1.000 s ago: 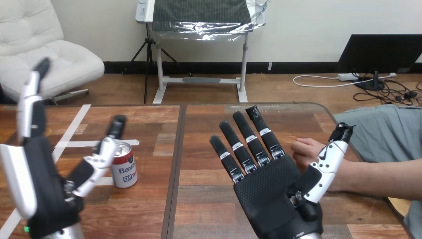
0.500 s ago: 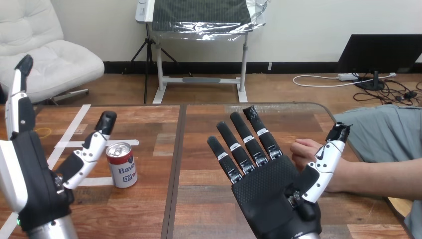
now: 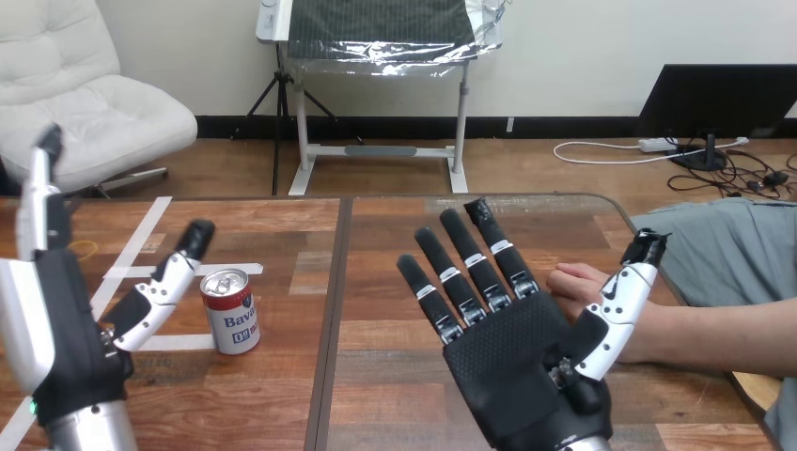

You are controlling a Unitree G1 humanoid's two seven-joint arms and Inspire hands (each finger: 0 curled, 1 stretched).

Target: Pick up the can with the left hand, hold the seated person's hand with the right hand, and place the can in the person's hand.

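Observation:
A red and white can stands upright on the table's left half. My left hand is just left of it, open, thumb pointing toward the can but apart from it. My right hand is raised palm-up at centre right, open, fingers straight. The person's hand rests on the table behind my right hand, loosely curled, between my fingers and thumb in the picture. I cannot tell whether my right hand touches it.
White tape lines mark the table's left part. A seam runs down the wooden table's middle. The person's forearm lies along the right edge.
My left hand has drawn left and down, away from the can, its thumb now beside rather than over it. The right hand and the person's hand have barely moved.

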